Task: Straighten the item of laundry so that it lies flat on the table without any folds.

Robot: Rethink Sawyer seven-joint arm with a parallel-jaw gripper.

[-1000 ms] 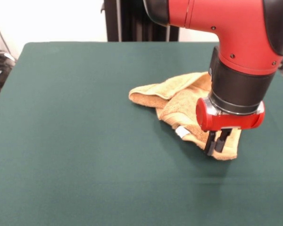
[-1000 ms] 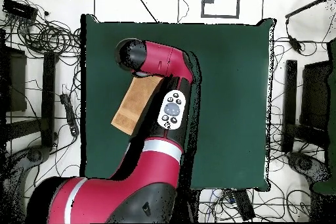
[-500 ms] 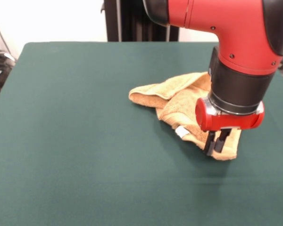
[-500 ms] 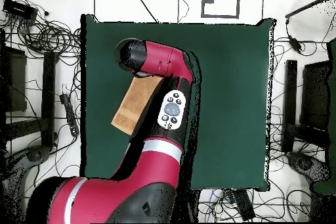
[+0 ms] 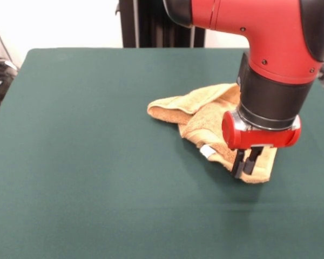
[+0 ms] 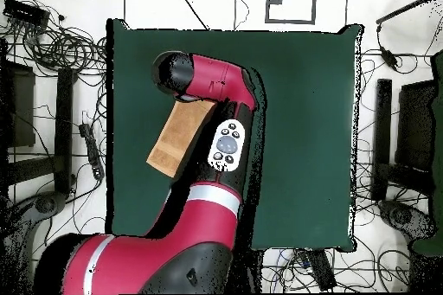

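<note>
Toward the table's (image 5: 86, 162) right side, my gripper (image 5: 245, 162) is pinching the rumpled towel's (image 5: 205, 113) near corner, fingers nearly closed, wide green cloth lying bare leftward.

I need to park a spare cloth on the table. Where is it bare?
In the front view, the table is bare left of the towel and along the near edge. It is crowded only where the gripper stands on the towel's near corner.
</note>
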